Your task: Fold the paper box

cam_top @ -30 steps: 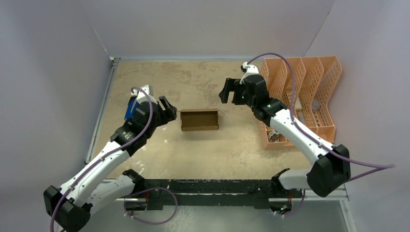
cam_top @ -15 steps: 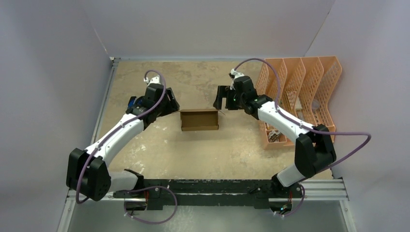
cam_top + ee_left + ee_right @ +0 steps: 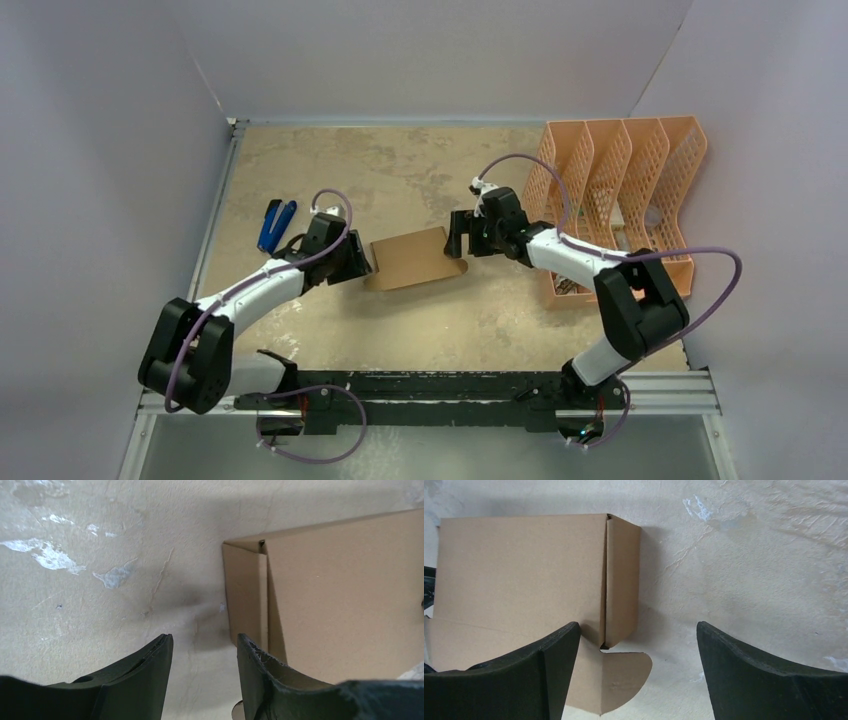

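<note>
The paper box [image 3: 410, 258] is plain brown cardboard in the middle of the table, with a broad panel facing up. My left gripper [image 3: 363, 263] is open at the box's left end. In the left wrist view [image 3: 202, 641] its right finger [image 3: 256, 666] lies over the end wall of the box [image 3: 340, 590]. My right gripper [image 3: 458, 238] is open at the box's right end. In the right wrist view [image 3: 636, 630] its jaws straddle the box [image 3: 524, 565] corner and a rounded tab [image 3: 624, 675] that sticks out from the lid's front flap.
A peach-orange perforated file organizer [image 3: 620, 170] stands at the right, with small items in its near compartment [image 3: 568, 284]. A blue-handled tool [image 3: 272, 222] lies on the table to the left of the left arm. Grey walls enclose three sides.
Both arms have come down and in to the box's two ends. The box showed an open interior before and now shows a flat brown panel, shifted slightly toward me.
</note>
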